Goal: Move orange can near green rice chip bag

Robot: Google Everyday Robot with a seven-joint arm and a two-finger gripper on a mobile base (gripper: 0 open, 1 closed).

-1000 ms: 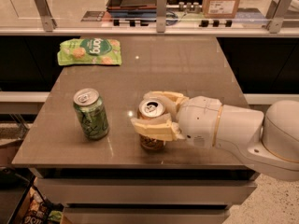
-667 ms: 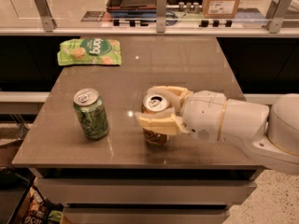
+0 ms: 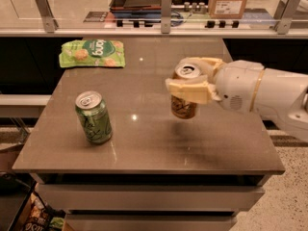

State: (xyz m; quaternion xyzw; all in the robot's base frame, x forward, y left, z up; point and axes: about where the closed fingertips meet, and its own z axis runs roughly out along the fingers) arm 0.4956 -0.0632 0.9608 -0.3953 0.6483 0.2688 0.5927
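The orange can (image 3: 183, 106), orange-brown with a silver top, is held in my gripper (image 3: 191, 80) and hangs a little above the brown table (image 3: 159, 138), right of its middle. The cream fingers (image 3: 188, 90) are shut around the can's upper body. The white arm comes in from the right edge. The green rice chip bag (image 3: 92, 53) lies flat at the table's far left corner, well apart from the can and up-left of it.
A green patterned can (image 3: 93, 117) stands upright at the front left of the table. A glass rail with metal posts (image 3: 166, 6) runs behind the table. A cardboard box (image 3: 229, 1) sits beyond it at the back right.
My gripper has lifted the orange can off the table and carried it slightly right and further back. The green can and the bag have not moved.
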